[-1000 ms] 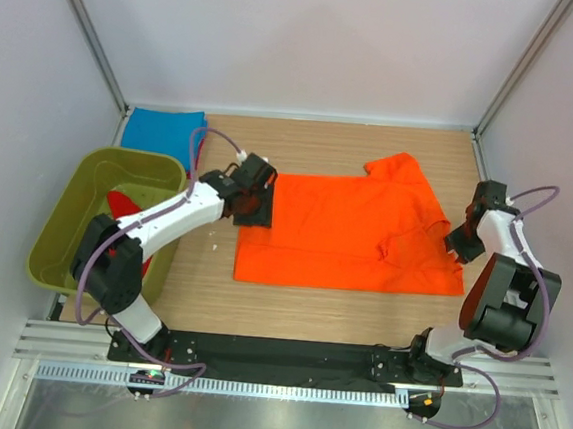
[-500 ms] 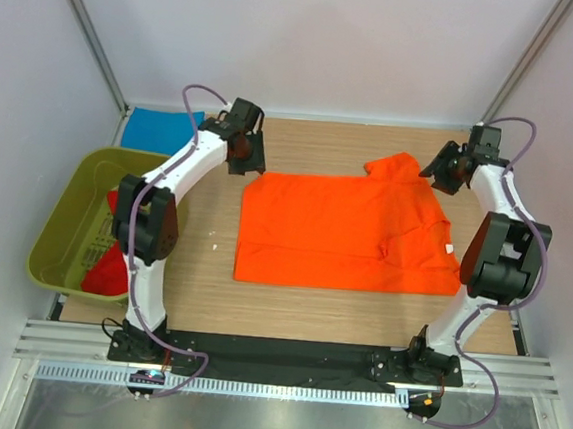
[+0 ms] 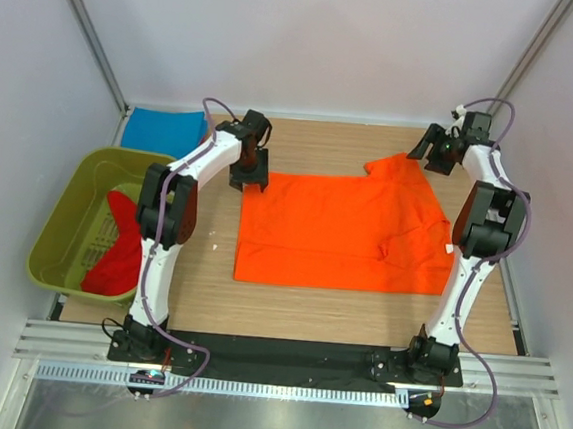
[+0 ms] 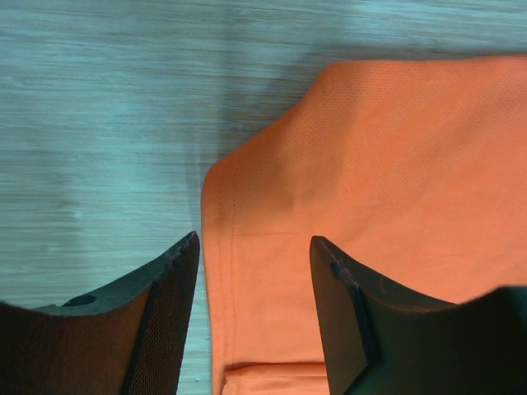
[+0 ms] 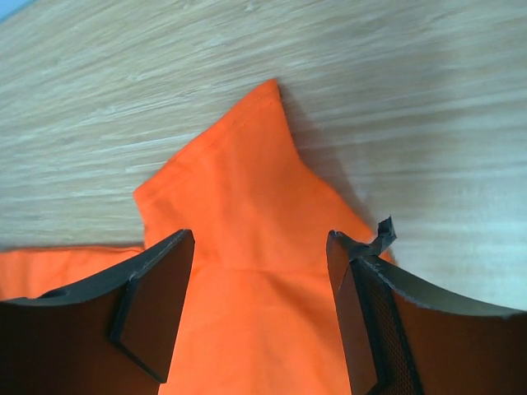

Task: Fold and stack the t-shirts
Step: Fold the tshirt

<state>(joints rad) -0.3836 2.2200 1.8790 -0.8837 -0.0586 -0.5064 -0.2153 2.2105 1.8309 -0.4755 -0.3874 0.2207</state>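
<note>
A bright orange t-shirt (image 3: 345, 230) lies spread flat on the wooden table, with one sleeve (image 3: 396, 169) pointing to the far side. My left gripper (image 3: 251, 176) is open over the shirt's far left corner (image 4: 272, 206), its fingers on either side of the hem. My right gripper (image 3: 434, 157) is open over the far sleeve (image 5: 239, 181), which lies between its fingers. Neither holds cloth. A folded blue t-shirt (image 3: 161, 130) lies at the far left. A red t-shirt (image 3: 121, 245) lies crumpled in the tub.
An olive-green plastic tub (image 3: 54, 229) stands at the left edge of the table. White walls close the table on three sides. Bare wood (image 3: 323, 142) runs along the far side beyond the orange shirt, and more shows in front of it.
Both arms have swung from the shirt's left and right edges to its far side. The left gripper then came down onto the far left corner. The shirt lies as before.
</note>
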